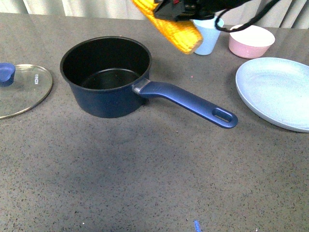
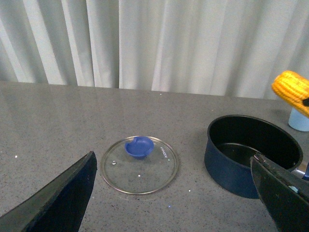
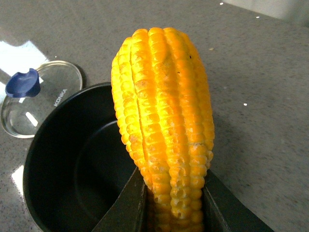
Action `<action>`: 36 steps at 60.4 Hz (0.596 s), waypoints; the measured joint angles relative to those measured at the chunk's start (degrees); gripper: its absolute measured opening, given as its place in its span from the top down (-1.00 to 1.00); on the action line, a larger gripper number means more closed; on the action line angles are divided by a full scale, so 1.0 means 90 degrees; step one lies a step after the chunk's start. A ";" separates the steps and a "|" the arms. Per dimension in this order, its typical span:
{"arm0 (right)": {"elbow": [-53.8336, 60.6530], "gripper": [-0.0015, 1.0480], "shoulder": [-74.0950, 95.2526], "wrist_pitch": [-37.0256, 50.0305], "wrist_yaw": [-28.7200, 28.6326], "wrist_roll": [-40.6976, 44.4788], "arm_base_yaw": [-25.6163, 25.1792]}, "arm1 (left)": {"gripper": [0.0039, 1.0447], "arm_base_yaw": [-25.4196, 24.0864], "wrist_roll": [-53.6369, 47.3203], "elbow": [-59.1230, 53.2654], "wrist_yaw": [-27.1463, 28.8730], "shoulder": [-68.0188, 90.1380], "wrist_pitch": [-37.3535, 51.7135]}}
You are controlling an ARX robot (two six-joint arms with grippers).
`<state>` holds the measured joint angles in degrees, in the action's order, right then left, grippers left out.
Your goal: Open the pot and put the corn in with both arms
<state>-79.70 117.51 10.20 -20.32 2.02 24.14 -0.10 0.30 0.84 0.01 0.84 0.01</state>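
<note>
The navy pot (image 1: 106,77) stands open on the grey table, its black inside empty and its long handle (image 1: 193,102) pointing front right. Its glass lid (image 1: 19,89) with the blue knob lies flat at the pot's left. My right gripper (image 1: 169,8) is shut on the yellow corn (image 1: 169,26) and holds it in the air above the pot's far right rim. In the right wrist view the corn (image 3: 164,130) sits between the fingers (image 3: 126,208) over the pot (image 3: 72,164). My left gripper (image 2: 178,193) is open and empty, with the lid (image 2: 140,164) ahead of it and the pot (image 2: 251,152) off to one side.
A pale blue plate (image 1: 275,92) lies at the right. A pink bowl (image 1: 251,41) and a pale blue cup (image 1: 207,36) stand at the back right, behind the corn. White curtains hang behind the table.
</note>
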 joint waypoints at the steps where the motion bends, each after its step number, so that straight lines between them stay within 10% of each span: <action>1: -0.0104 0.66 0.0095 -0.0041 0.0022 -0.0010 0.0061 | -0.84 0.0000 0.0000 0.0000 0.0000 0.0000 0.0000; 36: -0.2171 0.71 0.1588 -0.0877 0.0364 -0.0206 0.0971 | -0.84 0.0000 0.0000 0.0000 0.0000 0.0000 0.0000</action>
<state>-99.24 131.81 2.31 -17.04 0.16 32.88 -0.10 0.30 0.84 0.01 0.84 0.01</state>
